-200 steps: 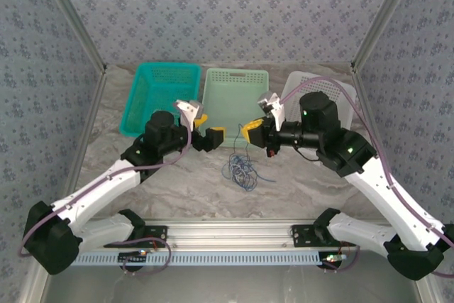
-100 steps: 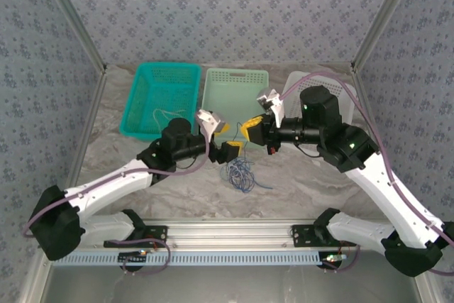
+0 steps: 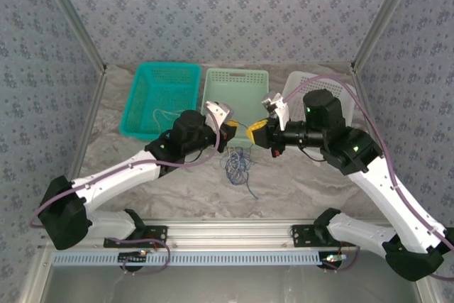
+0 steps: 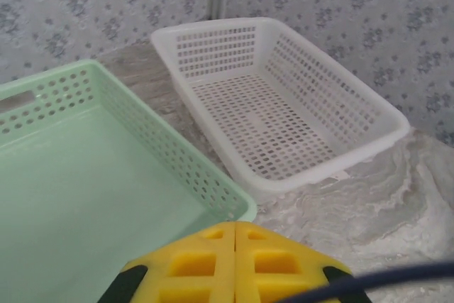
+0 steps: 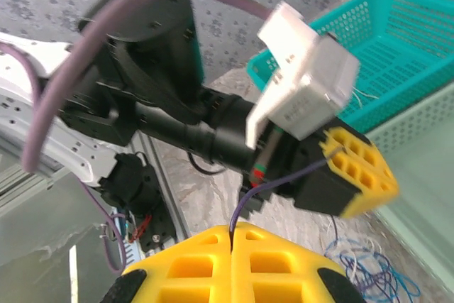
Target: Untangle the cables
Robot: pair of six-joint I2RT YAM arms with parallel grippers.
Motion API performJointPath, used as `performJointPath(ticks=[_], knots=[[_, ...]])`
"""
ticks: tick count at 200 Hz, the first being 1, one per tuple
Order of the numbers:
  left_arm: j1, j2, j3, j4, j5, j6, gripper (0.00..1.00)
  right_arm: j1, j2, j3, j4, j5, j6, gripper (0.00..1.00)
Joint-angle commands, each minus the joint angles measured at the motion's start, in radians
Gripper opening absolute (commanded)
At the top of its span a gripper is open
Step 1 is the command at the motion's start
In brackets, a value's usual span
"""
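Because both grippers are pinched shut on the same strand, the dark purple cable (image 5: 273, 185) spans the short gap between them. The right gripper (image 3: 254, 133) has it caught in the seam of its yellow fingers, and the strand appears to run into the closed pads of the left gripper (image 3: 230, 131), above the front edge of the mint-green basket (image 3: 237, 97).

Below them, the rest of the cables hang and pile as a loose knot of blue loops (image 3: 237, 167) on the marbled tabletop (image 3: 305, 182). A whitish cable (image 3: 167, 113) lies apart in the teal basket (image 3: 163, 90).

These wires look very light, thin and floppy, with a smooth plastic jacket that could slide through ribbed rubber pads. They will likely sag, spring back into coils and drag neighbouring loops along. A free end or a single outer loop, well away from the crossings, seems the best place to hold.

The baskets are rigid perforated plastic with rounded rims, and the white basket (image 4: 284, 104) stands empty beside the mint one.
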Motion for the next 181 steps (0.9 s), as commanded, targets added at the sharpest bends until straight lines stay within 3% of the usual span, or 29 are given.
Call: performJointPath(ticks=[1,13,43,74,110,141,181], knots=[[-0.005,-0.059,0.071,-0.062,-0.102,0.041,0.02,-0.018,-0.037,-0.041,-0.039,0.054,-0.004,0.01],[-0.006,-0.078,0.101,-0.090,-0.096,0.061,0.01,-0.032,-0.048,-0.062,-0.043,0.069,-0.001,0.03],[-0.014,-0.119,0.165,-0.124,-0.031,0.069,0.00,-0.055,-0.049,-0.127,-0.052,0.111,0.002,0.19],[-0.027,-0.130,0.205,-0.153,0.002,0.041,0.00,-0.040,-0.079,-0.220,0.032,0.186,0.025,0.53],[-0.046,-0.118,0.238,-0.206,-0.013,0.008,0.00,0.114,-0.136,-0.413,0.317,0.346,0.082,0.67],[-0.053,-0.119,0.272,-0.242,-0.031,0.009,0.00,0.212,-0.109,-0.486,0.397,0.494,0.067,0.80],[-0.079,-0.134,0.337,-0.231,-0.011,0.023,0.00,0.218,-0.053,-0.529,0.535,0.469,0.039,0.90]])
